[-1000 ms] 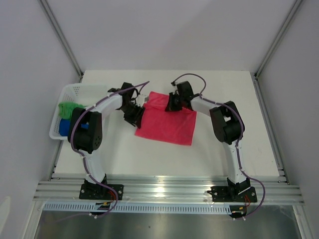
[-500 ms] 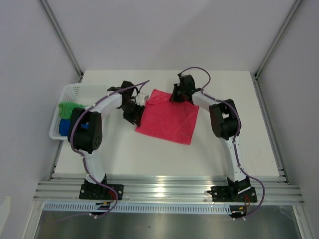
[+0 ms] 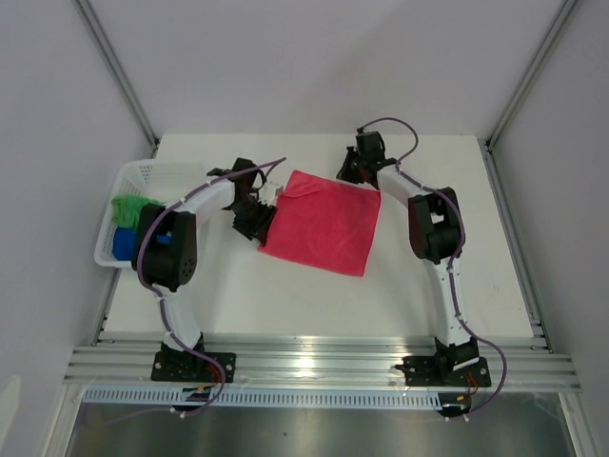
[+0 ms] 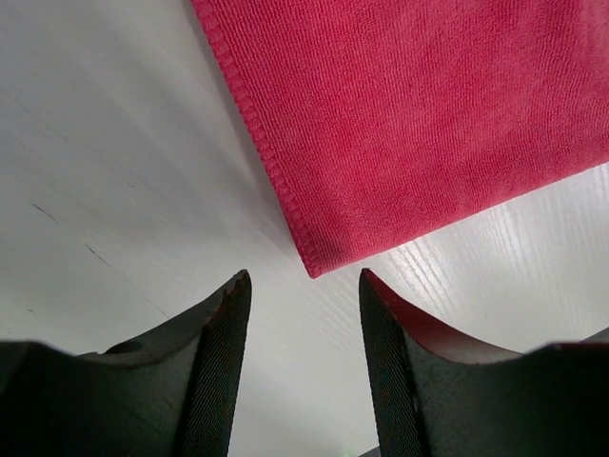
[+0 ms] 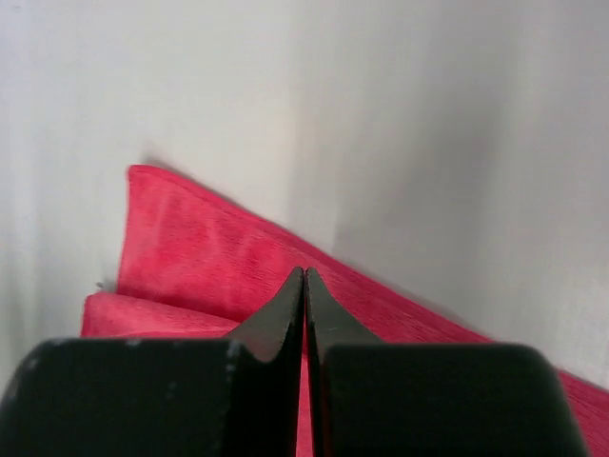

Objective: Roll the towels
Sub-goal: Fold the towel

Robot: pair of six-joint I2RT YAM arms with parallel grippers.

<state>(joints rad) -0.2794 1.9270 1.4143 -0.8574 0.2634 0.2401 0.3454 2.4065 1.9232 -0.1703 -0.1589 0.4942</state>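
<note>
Towels first: the pink-red towel (image 3: pixel 322 224) lies spread flat on the table (image 3: pixel 428 286), well to the right of the white mesh basket (image 3: pixel 133 171) and not touching it. It is a tilted square, with one corner pointing back toward the basket side. From my left wrist camera its stitched hem and a sharp corner (image 4: pixel 428 114) lie smooth against the white surface. The green towel (image 3: pixel 127 207) sits bunched inside the basket, and the blue towel (image 3: pixel 122 241) is in the basket too, just nearer to me than the green one.

My left gripper (image 3: pixel 269 205) is low over the table between the basket and the pink-red towel, right at the edge that faces the basket. Its jaws stand apart with nothing between them (image 4: pixel 304 281), and the towel's corner lies just ahead of the gap, on bare table.

My right gripper (image 3: pixel 354 174) is at the towel's far edge, on the side away from the basket. Its two fingers are pressed flat together (image 5: pixel 304 276), tips down over the red cloth (image 5: pixel 209 267), where a small fold shows at the left of that view. No cloth is pinched between them.
</note>
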